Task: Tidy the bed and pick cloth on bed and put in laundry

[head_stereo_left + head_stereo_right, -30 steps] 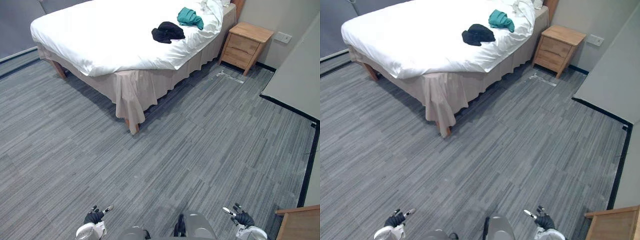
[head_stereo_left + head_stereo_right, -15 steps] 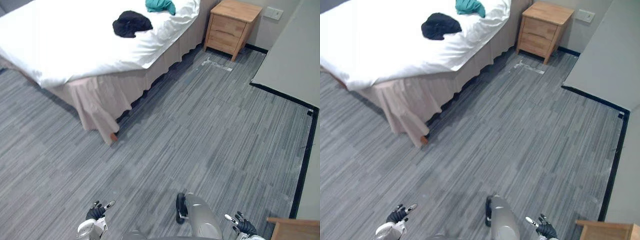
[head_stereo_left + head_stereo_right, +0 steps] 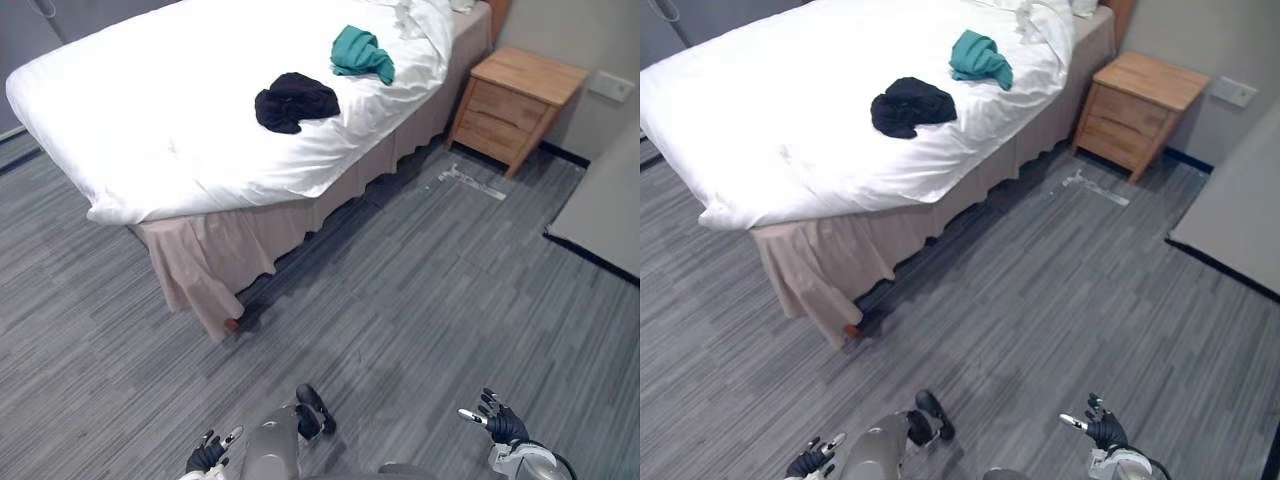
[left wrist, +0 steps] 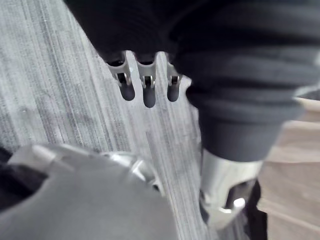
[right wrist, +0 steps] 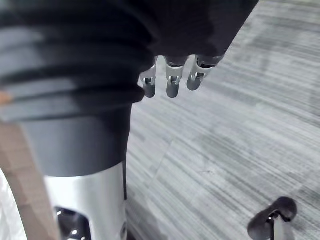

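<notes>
On the bed a black cloth and a teal cloth are lying loose, teal nearer the bed's head. The left robot hand and right robot hand are hanging slack-fingered and empty, well apart from the bed, likely because the robot is just approaching.

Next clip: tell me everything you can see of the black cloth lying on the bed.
The crumpled black cloth looks like soft, matt fabric bunched into a rough lump with a few folds. It lies on the white bedcover, on the half of the bed towards the wooden nightstand. It is clearly apart from the crumpled teal cloth, which lies nearer the pillows. Only the bedcover touches it. What garment it is cannot be told.
</notes>
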Motion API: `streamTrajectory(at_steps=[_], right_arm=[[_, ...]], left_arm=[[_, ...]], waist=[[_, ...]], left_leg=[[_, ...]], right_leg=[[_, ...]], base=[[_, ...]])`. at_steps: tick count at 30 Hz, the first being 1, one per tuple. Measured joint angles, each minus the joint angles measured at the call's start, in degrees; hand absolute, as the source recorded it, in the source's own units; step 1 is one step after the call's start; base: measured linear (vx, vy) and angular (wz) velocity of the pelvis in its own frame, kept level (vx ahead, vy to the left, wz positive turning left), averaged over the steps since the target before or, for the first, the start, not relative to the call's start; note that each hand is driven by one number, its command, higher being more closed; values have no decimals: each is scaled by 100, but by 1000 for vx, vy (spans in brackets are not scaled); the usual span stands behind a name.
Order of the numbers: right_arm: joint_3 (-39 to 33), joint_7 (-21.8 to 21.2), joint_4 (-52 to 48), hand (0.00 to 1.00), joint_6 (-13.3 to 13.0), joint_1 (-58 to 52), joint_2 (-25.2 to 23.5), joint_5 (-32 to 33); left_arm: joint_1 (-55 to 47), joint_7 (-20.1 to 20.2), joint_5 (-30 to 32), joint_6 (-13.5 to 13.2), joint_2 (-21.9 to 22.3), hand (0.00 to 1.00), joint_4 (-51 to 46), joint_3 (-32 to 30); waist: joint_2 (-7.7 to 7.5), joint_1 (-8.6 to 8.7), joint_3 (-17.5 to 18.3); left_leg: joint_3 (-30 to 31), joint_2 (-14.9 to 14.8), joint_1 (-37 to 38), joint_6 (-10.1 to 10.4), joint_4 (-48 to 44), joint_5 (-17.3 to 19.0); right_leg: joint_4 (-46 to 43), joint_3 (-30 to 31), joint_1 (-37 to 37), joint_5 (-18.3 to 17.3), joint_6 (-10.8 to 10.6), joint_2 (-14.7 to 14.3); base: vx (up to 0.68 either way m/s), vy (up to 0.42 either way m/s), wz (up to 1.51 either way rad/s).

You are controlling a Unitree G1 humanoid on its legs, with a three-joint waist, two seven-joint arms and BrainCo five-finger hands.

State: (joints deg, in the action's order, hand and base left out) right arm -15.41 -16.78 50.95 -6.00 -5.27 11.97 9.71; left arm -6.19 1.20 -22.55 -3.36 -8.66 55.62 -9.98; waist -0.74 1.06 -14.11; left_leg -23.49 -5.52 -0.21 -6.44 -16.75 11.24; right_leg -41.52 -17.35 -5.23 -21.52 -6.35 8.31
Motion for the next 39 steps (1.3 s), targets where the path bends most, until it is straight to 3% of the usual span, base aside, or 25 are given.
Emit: streamTrajectory(at_steps=[1,3,4,5,7,8,9,10,11,12,13,14,15,16,18,20,21,24,25,30,33,39], right_arm=[[-3,11,-2,0,1,-27,-20,12],[-9,98,-1,0,6,-77,-88,164],[-9,127,4,0,5,-84,-108,168],[-9,133,13,0,6,-88,-129,167],[-9,179,93,0,3,-150,-275,170],[-14,194,199,0,10,-264,-342,182],[-22,217,269,0,32,-297,-304,209],[-43,218,278,0,63,-326,-201,249],[-168,193,283,0,133,-323,-54,269],[-275,182,281,0,141,-270,-1,271],[-440,182,301,0,163,-163,27,271],[-514,169,283,0,197,-166,52,286],[-520,163,285,0,216,-175,64,319],[-516,157,285,0,254,-216,52,434],[-563,197,291,0,305,-193,11,469],[-675,232,290,0,304,-86,-58,492],[-688,246,289,0,293,-52,-78,493],[-702,437,326,0,313,-85,-100,633],[-717,510,400,0,313,-99,-77,670],[-718,742,401,0,245,-329,-87,779],[-934,1010,409,0,270,-414,-85,1071],[-1050,1062,421,0,427,-752,-85,1041]], left_arm=[[10,0,1,-19,-3,0,-69,0],[78,1,1,-32,-86,0,-163,25],[114,-6,2,-24,-156,0,-160,25],[96,-11,3,-39,-199,0,-158,15],[-100,-7,1,-105,-373,0,-164,-85],[-239,-15,2,-111,-410,0,-180,-248],[-280,-69,0,-113,-336,0,-188,-309],[-351,-106,-1,-124,-189,0,-229,-329],[-403,-102,-7,-137,-2,0,-286,-392],[-399,-97,-10,-141,73,0,-298,-428],[-370,-92,-16,-157,128,0,-301,-497],[-357,-89,-27,-284,186,0,-331,-621],[-346,-68,-89,-364,205,0,-356,-669],[-363,56,-311,-499,214,0,-536,-705],[-348,271,-582,-690,233,0,-797,-669],[-330,309,-642,-957,233,0,-1340,-568],[-303,290,-628,-1201,217,0,-1710,-533],[142,-217,-19,-1685,-13,0,-2788,-449],[352,-414,197,-1715,-166,0,-3141,-414],[971,-780,717,-1679,-917,0,-4230,-354],[1415,-838,779,-1491,-1506,0,-4367,-355],[2018,-568,782,-741,-2289,0,-3710,11]], waist=[[8,9,1],[-87,8,41],[-189,8,11],[-267,-18,-4],[-533,-63,-10],[-752,-70,83],[-575,-102,99],[-230,-100,185],[76,-116,257],[242,-128,285],[295,-105,272],[247,-81,232],[296,-71,218],[289,-79,154],[312,-110,143],[309,-119,149],[363,-122,173],[309,-101,274],[297,-76,279],[381,134,359],[411,197,403],[440,267,594]], left_leg=[[189,-39,118,105,113,-27],[720,-114,326,389,414,-74],[1006,-165,443,610,487,-20],[1119,-192,508,738,470,53],[1281,-173,764,1159,412,313],[1345,-137,966,1409,330,540],[1325,-324,1079,1515,346,606],[1319,-634,1143,1606,422,682],[1292,-873,1168,1566,546,704],[1281,-910,1177,1505,522,615],[1186,-913,1008,1480,118,368],[1120,-1003,607,1305,-807,150],[1103,-1108,411,1234,-1334,8],[1060,-1349,58,1164,-2317,-243],[737,-1419,-212,1110,-2740,41],[293,-1115,-327,1050,-1886,197],[114,-882,-226,1005,-863,33],[46,-451,177,1197,335,-132],[44,-337,338,1198,591,-230],[43,-204,869,1265,1210,-403],[-8,-198,918,1279,1262,-419],[-213,-212,1147,1350,1392,-461]], right_leg=[[469,142,-62,71,-59,-63],[1959,778,-335,623,-188,-163],[3004,1237,-413,1213,-227,-171],[3481,1443,-467,1553,-349,-145],[3685,1642,-526,1813,-366,-35],[3543,1737,-464,2263,-312,13],[3283,1682,-482,2408,-186,-141],[3098,1569,-503,2355,-68,-393],[3054,1410,-546,2225,90,-606],[3028,1372,-552,2178,162,-658],[2990,1309,-519,2091,257,-619],[3106,1203,-306,2031,319,-545],[3184,1147,-135,2006,358,-545],[3363,1104,244,1937,457,-572],[3674,1069,706,1919,528,-564],[3792,1072,875,1903,536,-473],[3723,1088,856,1910,432,-470],[3751,1114,713,1906,379,-341],[3770,1083,770,1906,379,-277],[3857,961,1089,1904,376,-238],[3923,955,1119,1906,375,-243],[3991,991,1234,1912,378,-275]], base=[[487,-203,168],[451,-267,146],[452,-332,109],[453,-360,88],[409,-422,58],[574,-592,48],[494,-484,41],[436,-387,26],[388,-284,21],[417,-284,17],[385,-284,32],[242,-204,39],[297,-187,39],[223,-76,25],[298,-58,14],[230,18,-8],[243,62,-13],[286,74,12],[187,90,11],[143,48,5],[109,-17,-9],[25,-37,-14]])
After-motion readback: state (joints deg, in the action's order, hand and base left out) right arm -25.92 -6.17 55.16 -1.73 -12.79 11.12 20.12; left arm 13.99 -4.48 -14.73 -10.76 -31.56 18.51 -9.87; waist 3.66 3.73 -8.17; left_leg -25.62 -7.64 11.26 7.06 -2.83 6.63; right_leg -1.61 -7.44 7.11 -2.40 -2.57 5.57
